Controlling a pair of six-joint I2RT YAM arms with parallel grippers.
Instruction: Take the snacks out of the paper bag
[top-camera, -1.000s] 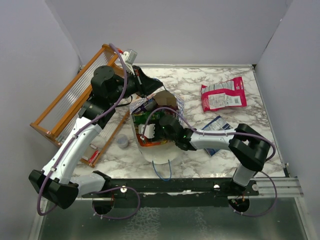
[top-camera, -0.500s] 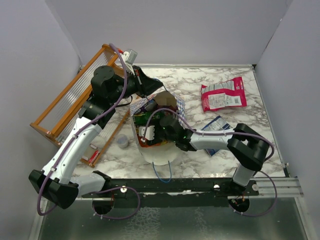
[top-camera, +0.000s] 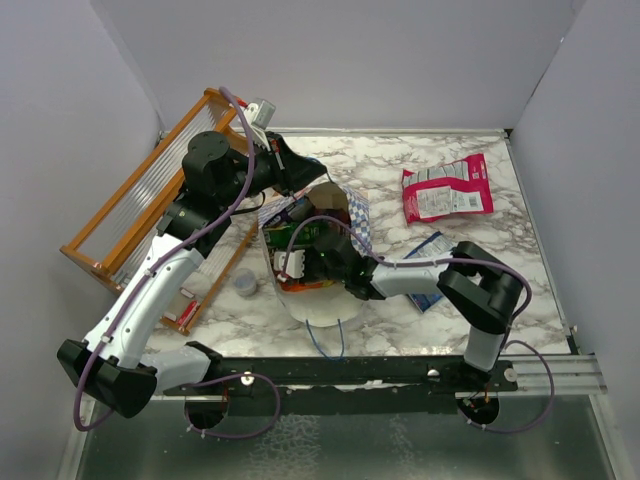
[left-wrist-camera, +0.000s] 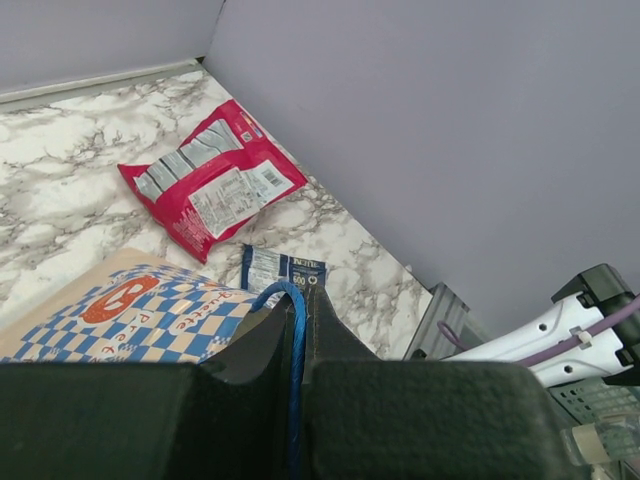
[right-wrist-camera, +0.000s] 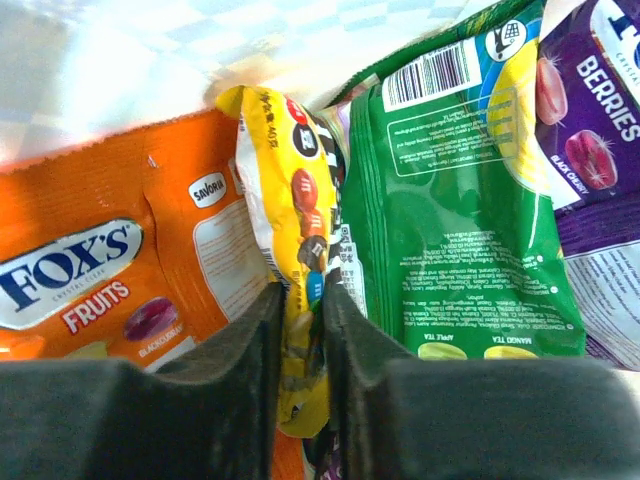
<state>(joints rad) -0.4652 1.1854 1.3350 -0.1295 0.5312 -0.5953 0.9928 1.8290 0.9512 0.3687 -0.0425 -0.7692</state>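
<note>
One tool (right-wrist-camera: 302, 298) tight on yellow packet (right-wrist-camera: 272, 165)

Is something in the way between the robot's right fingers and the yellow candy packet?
No. The right gripper already pinches the yellow packet; the orange packet and green packet just sit beside it.

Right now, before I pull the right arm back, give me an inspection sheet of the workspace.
Surface: marble table, no spills seen.
Job's things: paper bag open, with the orange packet, yellow packet, green packet and purple packet inside. The pink-red pouch and blue packet lie out on the table.
Clutter: small grey cup, orange rack.
Hands: left hand shut on the bag's blue string handle. Right hand inside the bag, shut on the yellow packet.
Cables: purple cables run along both arms.
Surroundings: grey walls on three sides.
</note>
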